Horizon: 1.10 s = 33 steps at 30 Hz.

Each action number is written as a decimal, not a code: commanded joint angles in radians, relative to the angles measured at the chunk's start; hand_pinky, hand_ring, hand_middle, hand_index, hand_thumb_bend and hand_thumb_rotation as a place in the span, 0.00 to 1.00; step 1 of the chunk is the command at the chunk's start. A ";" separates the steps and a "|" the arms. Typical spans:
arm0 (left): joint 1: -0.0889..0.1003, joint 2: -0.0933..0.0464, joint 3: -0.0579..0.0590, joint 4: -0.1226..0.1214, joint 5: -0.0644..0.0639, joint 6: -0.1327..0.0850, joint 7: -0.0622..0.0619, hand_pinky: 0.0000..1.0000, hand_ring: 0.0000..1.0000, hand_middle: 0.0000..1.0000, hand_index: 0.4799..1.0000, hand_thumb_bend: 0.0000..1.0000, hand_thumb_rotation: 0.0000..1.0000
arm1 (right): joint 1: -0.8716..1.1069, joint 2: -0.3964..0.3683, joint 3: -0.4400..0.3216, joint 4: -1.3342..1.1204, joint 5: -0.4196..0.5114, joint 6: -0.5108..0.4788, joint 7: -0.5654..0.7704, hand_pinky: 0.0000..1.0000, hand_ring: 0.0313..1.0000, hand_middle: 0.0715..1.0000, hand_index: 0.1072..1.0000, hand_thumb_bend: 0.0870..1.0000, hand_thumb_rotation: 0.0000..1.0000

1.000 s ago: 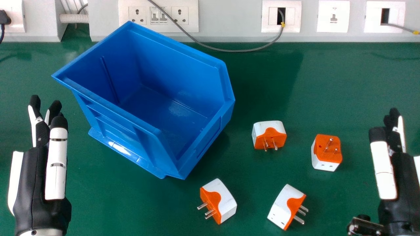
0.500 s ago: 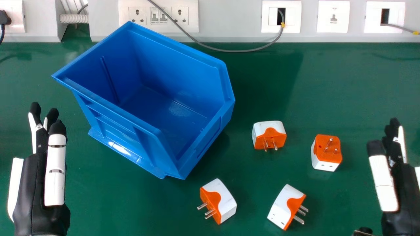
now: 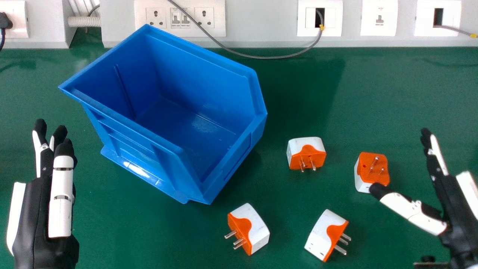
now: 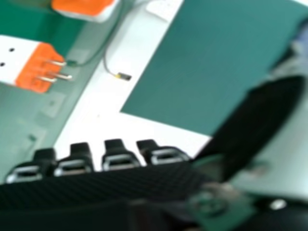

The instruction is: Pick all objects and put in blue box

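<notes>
Right hand (image 3: 456, 211) wider, rightmost adapter (image 3: 375, 169) prongs-up

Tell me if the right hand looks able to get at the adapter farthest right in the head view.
Probably yes: the open right hand is beside that adapter, its thumb overlapping it in the head view, and nothing visible blocks the way.

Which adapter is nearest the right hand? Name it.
The adapter farthest right in the head view: only it is overlapped there by the right hand.
</notes>
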 commanded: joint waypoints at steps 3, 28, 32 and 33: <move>-0.004 0.010 0.014 -0.035 -0.012 0.009 -0.001 1.00 1.00 1.00 1.00 0.25 0.99 | -0.073 -0.079 0.009 0.065 -0.030 -0.056 0.010 0.94 1.00 1.00 1.00 0.76 0.53; -0.004 0.026 0.032 -0.083 -0.013 0.056 -0.010 1.00 1.00 1.00 1.00 0.23 0.98 | -0.432 -0.341 0.252 0.387 -0.380 -0.030 -0.019 0.87 0.97 0.99 0.95 0.78 0.46; -0.002 0.025 0.033 -0.087 -0.012 0.061 -0.008 1.00 1.00 1.00 1.00 0.24 0.97 | -0.480 -0.340 0.292 0.425 -0.403 0.007 -0.021 0.84 0.94 0.97 0.93 0.79 0.42; 0.000 0.025 0.033 -0.090 -0.012 0.062 -0.009 1.00 1.00 1.00 1.00 0.24 0.97 | -0.496 -0.341 0.307 0.442 -0.415 0.005 -0.029 0.83 0.93 0.96 0.92 0.79 0.42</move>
